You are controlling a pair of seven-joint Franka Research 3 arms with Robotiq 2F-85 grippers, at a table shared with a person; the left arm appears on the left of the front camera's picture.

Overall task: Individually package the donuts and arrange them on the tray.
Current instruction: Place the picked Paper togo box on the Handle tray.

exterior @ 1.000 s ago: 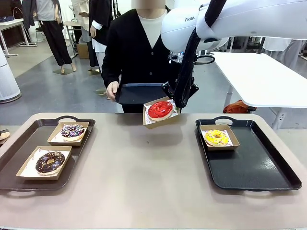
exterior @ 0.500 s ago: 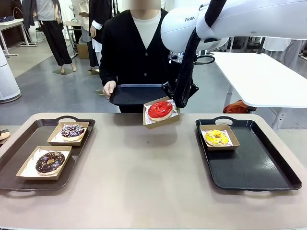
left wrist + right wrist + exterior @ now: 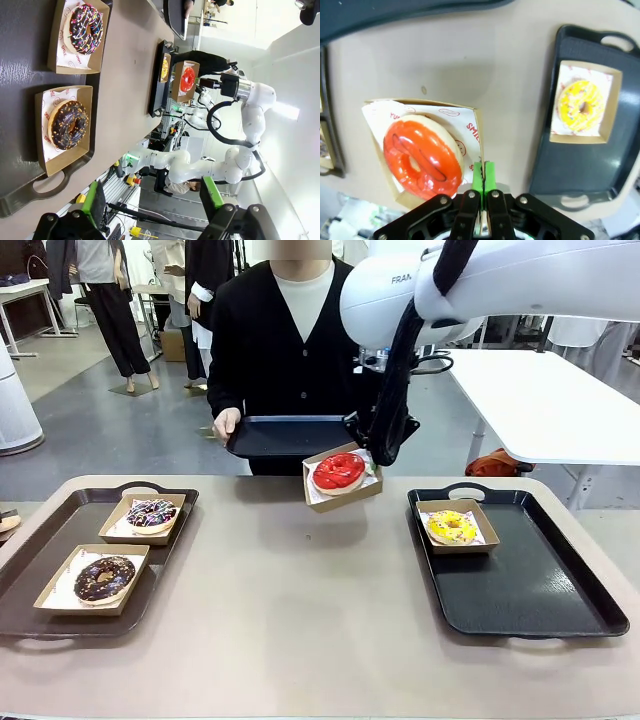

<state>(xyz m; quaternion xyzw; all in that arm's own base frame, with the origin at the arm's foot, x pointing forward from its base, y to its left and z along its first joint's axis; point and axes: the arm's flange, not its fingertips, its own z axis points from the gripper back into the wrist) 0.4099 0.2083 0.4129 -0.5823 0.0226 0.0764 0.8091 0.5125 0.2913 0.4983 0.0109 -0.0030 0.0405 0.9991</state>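
My right gripper [image 3: 372, 462] is shut on the edge of a cardboard box holding the red-glazed donut [image 3: 340, 472], and it holds the box tilted above the table's far edge. In the right wrist view the green pads [image 3: 489, 176] pinch the box wall beside the red donut [image 3: 422, 157]. The yellow-iced donut [image 3: 451, 526] sits boxed in the black tray [image 3: 540, 595] on the right. The drizzled chocolate donut [image 3: 151, 513] and the sprinkled dark one [image 3: 104, 578] lie boxed on the left tray [image 3: 30, 570]. My left gripper [image 3: 152, 200] is open, looking over that tray.
A person in black stands across the table and holds a dark tray [image 3: 285, 435] level just behind the lifted box. Bare beige tabletop [image 3: 300, 590] lies between the two trays. A white table [image 3: 540, 410] stands beyond on the right.
My right gripper has carried the red donut's box a little to the right. The person's held tray has shifted slightly to the left.
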